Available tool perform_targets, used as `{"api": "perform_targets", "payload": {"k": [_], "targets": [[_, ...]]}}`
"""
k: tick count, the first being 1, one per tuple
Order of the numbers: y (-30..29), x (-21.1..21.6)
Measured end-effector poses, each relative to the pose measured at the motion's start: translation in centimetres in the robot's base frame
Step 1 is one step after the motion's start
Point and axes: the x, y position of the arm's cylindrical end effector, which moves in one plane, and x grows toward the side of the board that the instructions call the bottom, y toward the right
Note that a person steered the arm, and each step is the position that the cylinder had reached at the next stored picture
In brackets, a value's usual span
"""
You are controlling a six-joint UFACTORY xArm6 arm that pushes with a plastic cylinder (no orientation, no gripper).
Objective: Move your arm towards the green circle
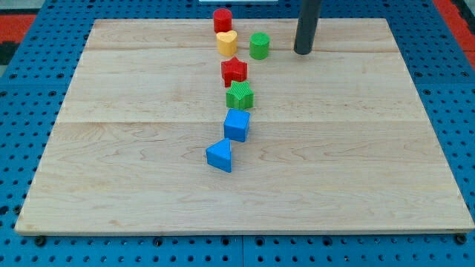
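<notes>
The green circle (259, 46) is a short green cylinder near the view's top, on the wooden board (371, 148). My tip (302, 52) is the lower end of a dark rod that comes down from the view's top edge. It stands to the right of the green circle, a short gap apart, not touching it. A yellow heart (227, 42) sits just left of the green circle. A red cylinder (223, 20) stands above the heart.
A red star (234, 70), a green block (240, 96), a blue cube (237, 124) and a blue triangle (220, 155) run in a line down the middle of the board. A blue pegboard (453, 81) surrounds the board.
</notes>
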Motion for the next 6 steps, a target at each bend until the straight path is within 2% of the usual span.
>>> {"api": "perform_targets", "payload": {"k": [3,4,5,6], "targets": [[0.5,-3.3],[-1.3,1.9],[-6.3,3.7],[-9.0,3.0]]}}
